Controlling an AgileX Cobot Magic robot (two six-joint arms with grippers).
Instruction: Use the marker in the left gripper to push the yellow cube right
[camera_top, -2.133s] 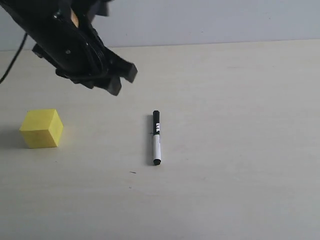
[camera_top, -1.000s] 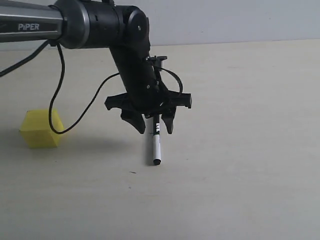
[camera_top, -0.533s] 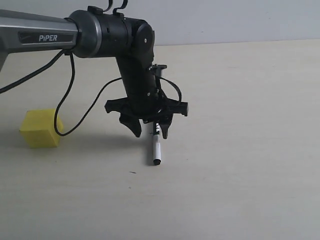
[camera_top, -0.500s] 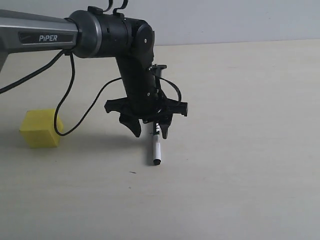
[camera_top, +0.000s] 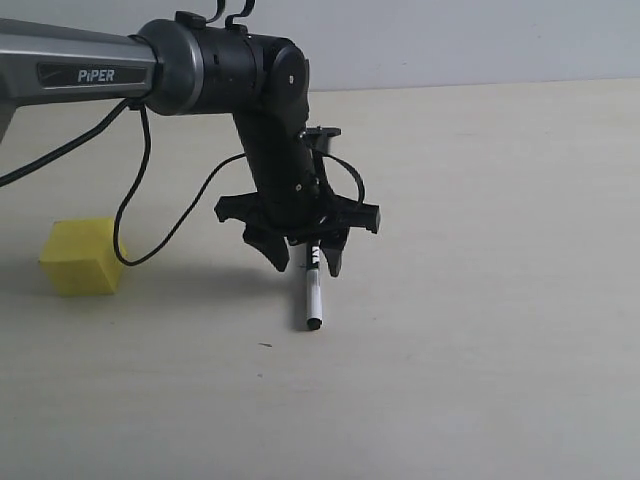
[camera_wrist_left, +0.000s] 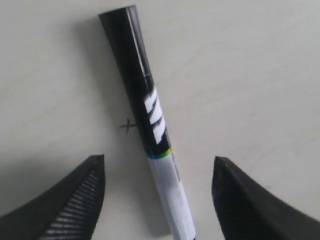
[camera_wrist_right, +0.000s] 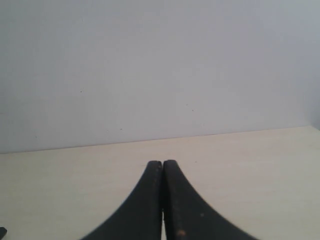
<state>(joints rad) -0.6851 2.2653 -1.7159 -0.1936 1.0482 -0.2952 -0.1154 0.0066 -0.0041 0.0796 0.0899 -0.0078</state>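
On the pale table (camera_top: 480, 350), left pincer (camera_top: 307, 267) spread wide astride the marker (camera_top: 313, 298), gripping nothing, yellow cube (camera_top: 82, 257) well apart

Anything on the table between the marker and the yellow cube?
In the exterior view the table between marker and yellow cube is bare; only the left gripper's cable loop hangs over that stretch.

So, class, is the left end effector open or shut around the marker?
Open. The left end effector straddles the marker, which lies flat on the table; its fingers stand apart with a gap on each side.
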